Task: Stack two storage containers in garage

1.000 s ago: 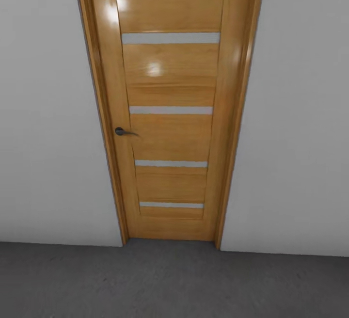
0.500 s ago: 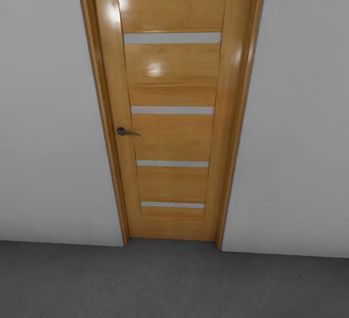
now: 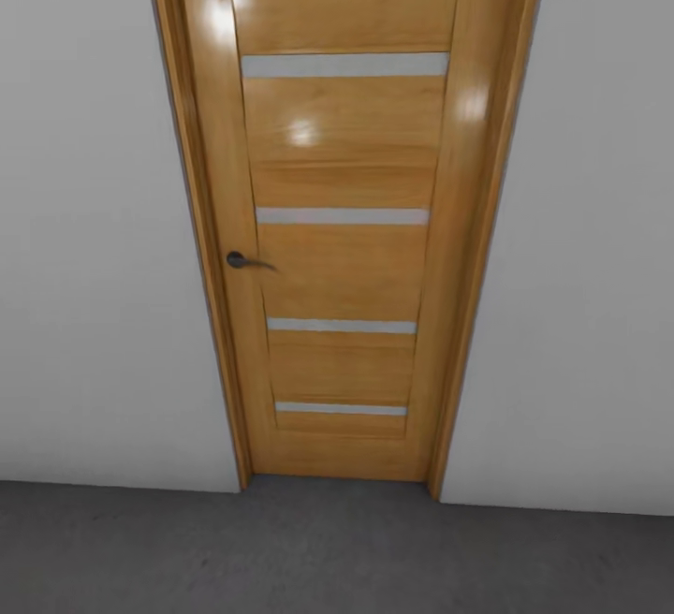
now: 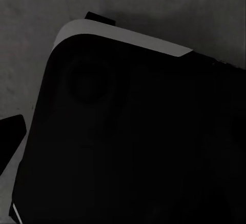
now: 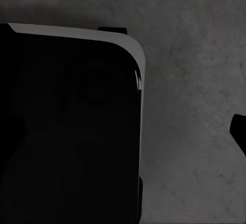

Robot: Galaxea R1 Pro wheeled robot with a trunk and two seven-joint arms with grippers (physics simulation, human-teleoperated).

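Of the left gripper [image 4: 11, 137], just one dark tip at the picture's edge; spread or pressed together, cannot tell. Same for the right gripper [image 5: 240, 134]: a single dark tip, state not readable. Beside each, the robot's black base [image 4: 133, 147] with rounded corner and pale rim, standing on the floor [image 5: 195, 80]. Dull dark grey concrete, mottled and faintly stained, flat, lying under the base and running forward to the foot of the wall [image 3: 94, 221] in the head view. Floor's far edge stretched side to side across that view, meeting pale grey wall on both sides of a wooden door [image 3: 342, 221]. Door shut, upright, long axis vertical, glossy honey-brown with four narrow pale strips across it and a dark lever handle [image 3: 245, 261] at its left side, lever pointing right. Against half a second ago: whole head view shifted, door larger and its foot lower in the picture, so camera moved closer, not the door.
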